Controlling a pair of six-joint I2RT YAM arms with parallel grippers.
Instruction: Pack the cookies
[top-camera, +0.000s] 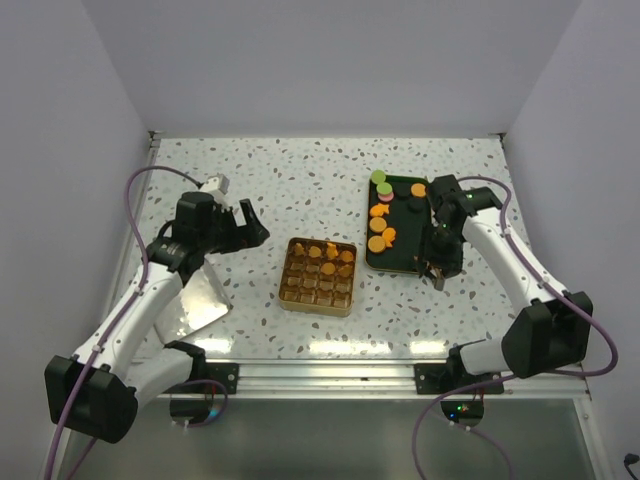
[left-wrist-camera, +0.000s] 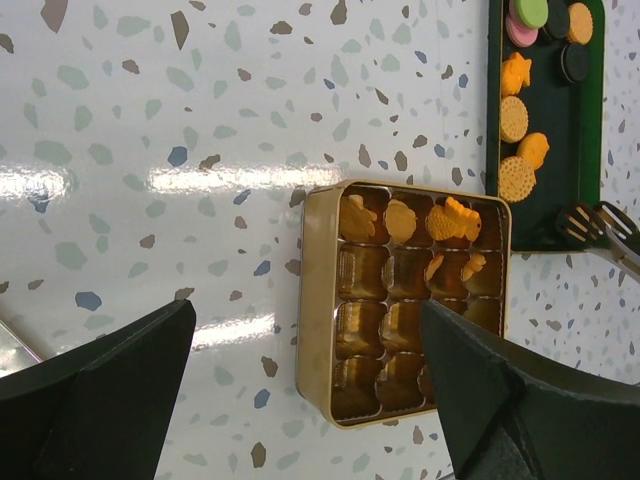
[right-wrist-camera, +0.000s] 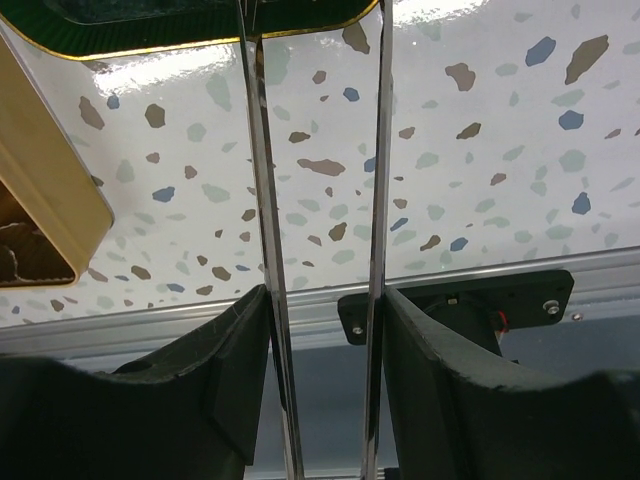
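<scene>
Cookies (top-camera: 381, 232) prob light, thin, brittle: pinch opp edges gently. Some sit in tin (left-wrist-camera: 312, 300) cells, rest on tray (top-camera: 405, 252) just R of tin. R gripper (right-wrist-camera: 320, 310) clamped on tongs (right-wrist-camera: 262, 200), blades apart, empty. L gripper (top-camera: 250, 222) wide apart, L of tin

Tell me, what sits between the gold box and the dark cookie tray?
Nothing: only a narrow strip of bare speckled table separates the gold box from the tray. The top view shows it best.
</scene>
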